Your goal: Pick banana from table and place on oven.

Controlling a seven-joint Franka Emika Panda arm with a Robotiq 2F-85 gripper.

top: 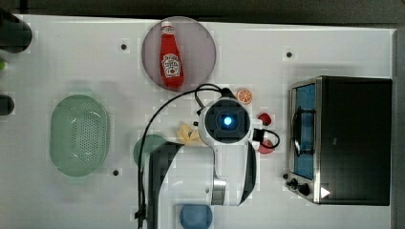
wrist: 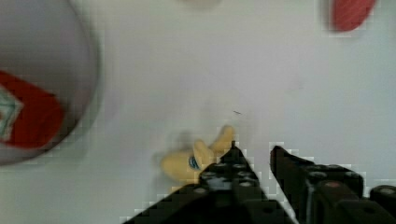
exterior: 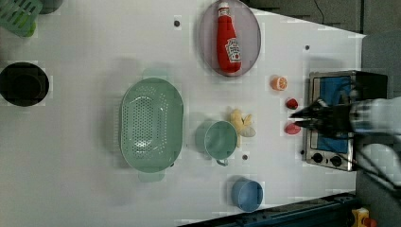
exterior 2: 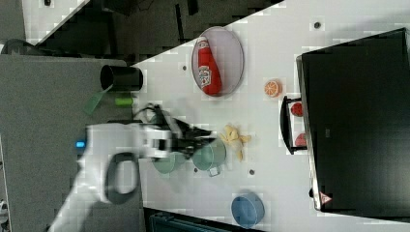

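In the top view, the small pale-yellow toy banana with splayed peel strips (top: 188,134) lies near the middle of the white flat bench (top: 71,52), just beside the white robot wrist (top: 228,121) and well apart from the boxy black-topped toaster oven (top: 353,138) at the bench edge on the top view's right. The red plastic ketchup bottle (top: 171,57) on a round grey plate carries a label whose writing I cannot read. A white triangle sticker (top: 325,192) marks the oven's corner, with no legible text. In the left view, the black end effector (exterior: 298,118) hangs above the bench, and the banana rests on the surface just beside the round green cup (exterior: 220,140). The right view shows the same: the banana is on the bench, not lifted. In the wrist view, the end effector's fingers stand narrowly apart with nothing between them. The banana sits off to one side of one finger, outside the gap. Closing from here would likely catch nothing or nudge the banana toward the cup. A pinch on a thin peel strip alone could slip on the way to the oven.
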